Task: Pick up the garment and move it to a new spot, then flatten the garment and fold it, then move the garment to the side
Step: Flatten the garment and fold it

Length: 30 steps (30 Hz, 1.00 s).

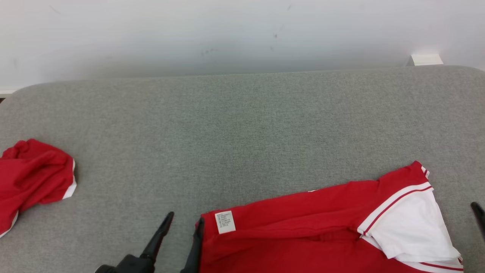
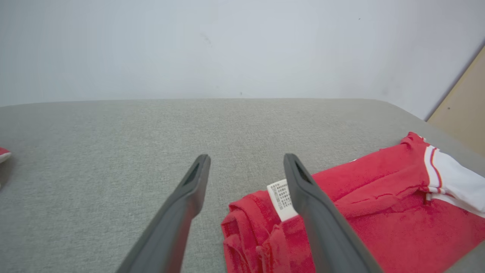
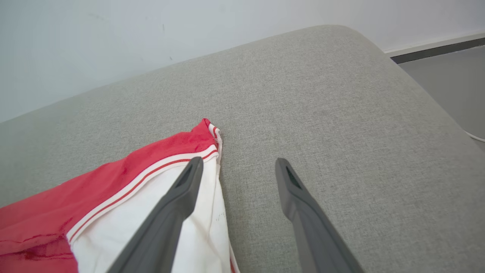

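Garment [image 1: 303,231], red with a white panel [image 1: 409,223] edged in thin red and white stripes, lies partly flattened on the near right part of a grey cushion [image 1: 242,125], its lower part cut off by the bottom edge of the head view. A small white label [image 1: 225,222] sits face up at its left corner. The left gripper [image 1: 185,217] is at that corner with its jaws wide open and nothing between them. Its right finger [image 1: 196,239] is touching or just over the red edge beside the label, and the other finger stands over bare cushion. The right gripper [image 3: 239,161] is at the garment's opposite end, also open and holding nothing: one finger hangs over the white panel, the other over bare grey fabric just beside the cloth. A second red cloth [image 1: 34,178], crumpled, lies well apart at the cushion's far left edge. A pale wall [image 1: 242,34] rises behind the cushion.
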Motion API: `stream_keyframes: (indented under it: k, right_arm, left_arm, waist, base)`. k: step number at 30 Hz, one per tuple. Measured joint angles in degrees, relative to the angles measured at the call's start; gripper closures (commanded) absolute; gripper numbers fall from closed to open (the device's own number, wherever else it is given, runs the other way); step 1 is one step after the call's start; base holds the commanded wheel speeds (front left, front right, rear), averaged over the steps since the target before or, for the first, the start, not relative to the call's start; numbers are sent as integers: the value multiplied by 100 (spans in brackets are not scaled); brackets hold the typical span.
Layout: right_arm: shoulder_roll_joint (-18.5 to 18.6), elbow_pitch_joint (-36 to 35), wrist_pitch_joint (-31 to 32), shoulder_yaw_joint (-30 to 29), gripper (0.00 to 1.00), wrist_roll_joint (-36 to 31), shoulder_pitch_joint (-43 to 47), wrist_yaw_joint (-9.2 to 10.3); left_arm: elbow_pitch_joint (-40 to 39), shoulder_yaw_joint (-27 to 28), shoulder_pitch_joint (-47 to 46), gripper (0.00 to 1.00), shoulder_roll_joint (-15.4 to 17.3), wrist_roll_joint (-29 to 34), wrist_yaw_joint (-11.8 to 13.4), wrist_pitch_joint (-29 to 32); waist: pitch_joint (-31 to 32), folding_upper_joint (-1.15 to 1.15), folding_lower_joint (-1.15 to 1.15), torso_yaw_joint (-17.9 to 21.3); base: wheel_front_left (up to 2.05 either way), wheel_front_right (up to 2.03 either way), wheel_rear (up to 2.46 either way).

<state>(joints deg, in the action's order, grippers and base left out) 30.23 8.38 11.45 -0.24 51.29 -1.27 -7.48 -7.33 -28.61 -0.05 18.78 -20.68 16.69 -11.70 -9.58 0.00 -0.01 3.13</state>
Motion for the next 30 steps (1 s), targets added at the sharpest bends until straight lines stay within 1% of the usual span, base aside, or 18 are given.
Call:
stream_keyframes:
  k: [2,5,8,11,18,27,30]
  right_arm:
    - [-156,-40,208,33,0,-170,-21,0]
    - [-423,48,506,181,0,-399,-111,0]
    - [-613,323,686,287,0,-709,-249,0]
    - [-747,642,800,404,0,-924,-454,-1]
    - [-717,1209,916,537,0,-935,-835,-1]
    - [-368,1649,765,634,0,-750,-1018,-11]
    - [-287,1722,824,760,0,-649,-1058,-11]
  left_arm:
    - [44,13,6,0,-48,140,81,-149]
    - [130,21,16,0,-157,279,99,-283]
    - [214,47,35,0,-271,358,91,-312]
    - [164,183,16,0,-428,472,4,-330]
    - [165,436,57,0,-673,769,-219,-337]
    - [330,764,158,0,-944,1006,-526,-337]
    - [364,845,182,0,-1040,1062,-615,-337]
  waist:
    - [0,0,0,-27]
    - [-21,0,0,-77]
    - [-86,0,0,-125]
    - [-158,0,0,-190]
    - [-237,0,1,-362]
    - [-210,0,1,-560]
    - [-204,0,0,-600]
  base:
    - [0,0,0]
    - [0,0,0]
    - [0,0,0]
    - [0,0,0]
    - [0,0,0]
    - [0,0,0]
    - [0,0,0]
